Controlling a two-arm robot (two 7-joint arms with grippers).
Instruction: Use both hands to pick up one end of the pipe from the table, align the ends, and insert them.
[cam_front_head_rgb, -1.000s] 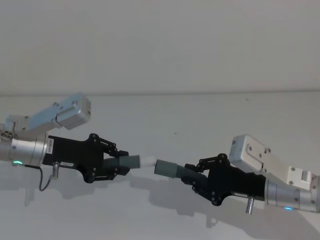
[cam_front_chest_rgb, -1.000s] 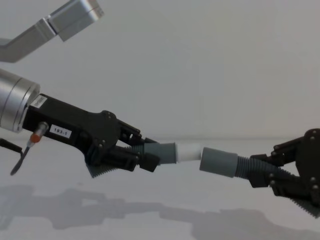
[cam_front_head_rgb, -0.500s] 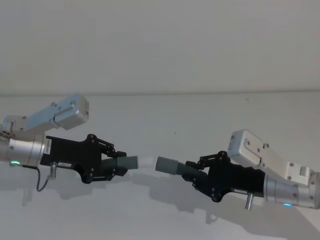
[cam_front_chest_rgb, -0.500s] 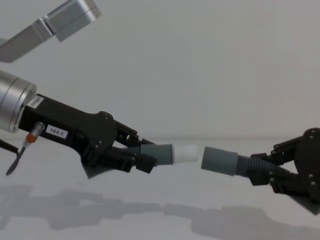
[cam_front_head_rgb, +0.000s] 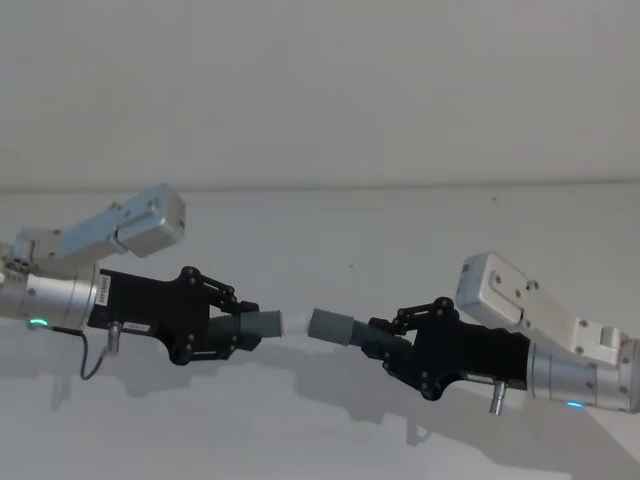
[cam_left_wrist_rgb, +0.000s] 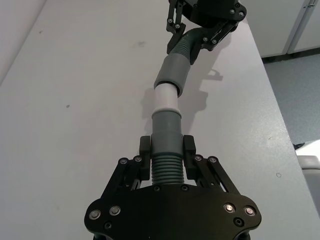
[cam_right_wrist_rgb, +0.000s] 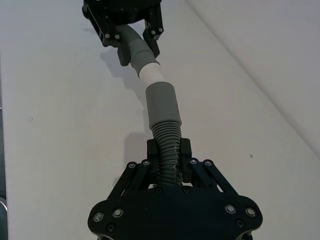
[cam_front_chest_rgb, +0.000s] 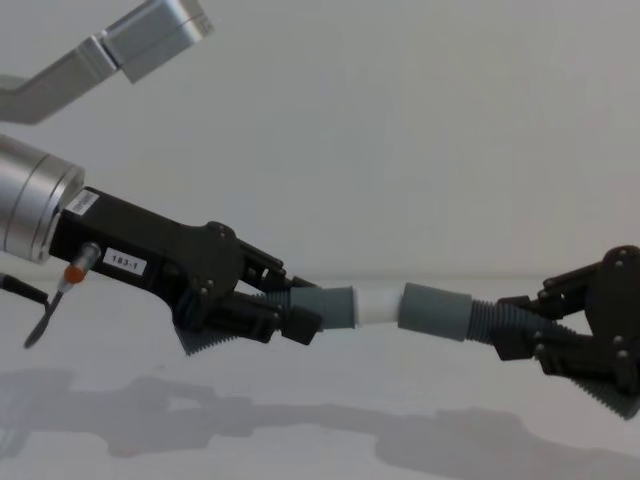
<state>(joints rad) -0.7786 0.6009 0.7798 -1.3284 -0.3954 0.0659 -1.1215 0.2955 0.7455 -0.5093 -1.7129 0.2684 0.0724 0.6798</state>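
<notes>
1. Pipe pieces hang above the bare tabletop (cam_front_head_rgb: 400, 230), left gripper (cam_front_chest_rgb: 268, 312) and right gripper (cam_front_chest_rgb: 535, 335) each clamped on one.
2. White tip (cam_front_chest_rgb: 380, 303) meets the socket (cam_front_chest_rgb: 436, 311); how deep it sits is hard to tell.

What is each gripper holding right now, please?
Left gripper: shut on the white-tipped pipe piece.
Right gripper: shut on the ribbed pipe piece.

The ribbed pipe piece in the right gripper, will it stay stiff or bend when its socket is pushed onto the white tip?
The ribbed pipe piece probably flexes somewhat: the right gripper clamps its corrugated section, leaving the socket overhanging. It looks light, held tilted in mid-air. The white tip sits at the socket's mouth, so a slight bend could misalign them.
</notes>
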